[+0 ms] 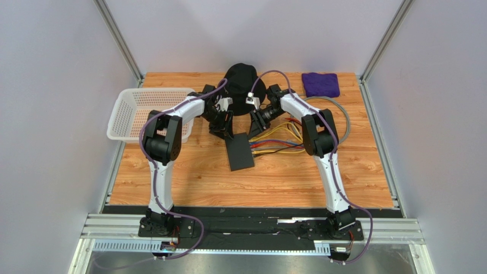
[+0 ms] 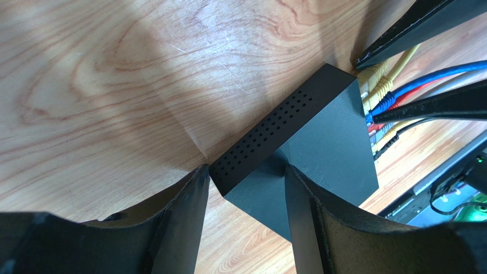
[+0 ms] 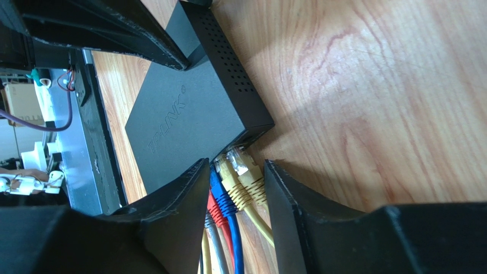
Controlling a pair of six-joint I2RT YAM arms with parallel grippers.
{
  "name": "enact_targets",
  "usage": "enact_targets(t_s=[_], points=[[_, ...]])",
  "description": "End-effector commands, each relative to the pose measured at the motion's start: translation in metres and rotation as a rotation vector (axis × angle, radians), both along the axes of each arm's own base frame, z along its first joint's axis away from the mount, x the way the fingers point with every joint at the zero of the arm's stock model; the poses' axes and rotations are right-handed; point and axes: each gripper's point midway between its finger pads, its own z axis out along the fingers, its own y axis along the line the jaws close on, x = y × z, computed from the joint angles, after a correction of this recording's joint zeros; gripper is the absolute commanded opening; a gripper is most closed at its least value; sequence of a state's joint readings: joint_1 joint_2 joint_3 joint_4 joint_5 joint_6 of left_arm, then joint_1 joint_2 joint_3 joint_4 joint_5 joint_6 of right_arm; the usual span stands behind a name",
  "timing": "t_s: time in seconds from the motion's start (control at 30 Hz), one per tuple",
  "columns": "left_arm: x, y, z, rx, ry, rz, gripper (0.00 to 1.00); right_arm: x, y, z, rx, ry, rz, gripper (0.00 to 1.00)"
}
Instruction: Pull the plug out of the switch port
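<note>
While the switch (image 1: 240,151) lies flat at the centre of the top view, its socket edge faces right, and a fan of cables (image 1: 280,142) runs from it toward the right of the frame. The plugs are not all fully seated in their ports.

The step in hand looks like lining up on a plug before the pull. The right gripper (image 3: 235,165) has its jaws apart, with two yellow plugs (image 3: 243,171) side by side between the fingers. A blue plug (image 3: 220,191) sits just beside the finger on the left of that frame. I cannot see either finger pressing a plug.

The left gripper (image 2: 246,168) is at the switch's far end, jaws apart and straddling one corner. One finger is beside the vented side and the other over the top face. I cannot tell whether it bears down on the box.

The next move likely calls for closing on one plug only, probably with its latch pressed. The pull should then go straight out along the cable line while the left gripper steadies the switch.

The right wrist view alone shows pale lettering on the switch's lid. Both wrist views show the rows of vent holes along the side. Only the top view shows the surroundings on the wooden table (image 1: 188,177): a black hat (image 1: 243,77) behind the grippers at upper centre, a white basket (image 1: 154,91) at left, and a purple cloth (image 1: 320,84) at upper right.
</note>
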State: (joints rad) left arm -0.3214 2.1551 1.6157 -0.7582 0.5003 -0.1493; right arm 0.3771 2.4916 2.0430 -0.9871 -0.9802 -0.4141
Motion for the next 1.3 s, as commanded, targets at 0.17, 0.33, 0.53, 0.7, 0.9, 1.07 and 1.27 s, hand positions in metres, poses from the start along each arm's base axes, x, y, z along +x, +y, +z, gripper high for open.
enact_targets(t_s=[0.17,0.33,0.53,0.7,0.9,1.07,1.27], points=[[-0.001,0.01,-0.026,0.096,0.007,-0.024,0.6,0.005,-0.009,-0.036,-0.11,0.017,-0.041,0.43],[0.0,0.009,-0.026,0.096,0.006,-0.027,0.6,0.005,-0.008,-0.039,-0.129,0.01,-0.042,0.42],[0.0,0.009,-0.026,0.099,0.002,-0.028,0.61,0.001,-0.007,-0.046,-0.17,-0.004,-0.028,0.45],[0.001,0.009,-0.026,0.101,-0.002,-0.031,0.61,0.001,-0.007,-0.054,-0.213,-0.011,-0.036,0.44],[0.0,0.008,-0.026,0.098,0.0,-0.03,0.61,0.001,-0.006,-0.053,-0.212,-0.014,-0.035,0.41],[0.0,0.007,-0.026,0.098,0.0,-0.035,0.61,0.0,-0.006,-0.053,-0.214,-0.015,-0.032,0.37],[0.0,0.006,-0.026,0.099,-0.007,-0.038,0.62,0.0,-0.006,-0.053,-0.217,-0.018,-0.032,0.37]])
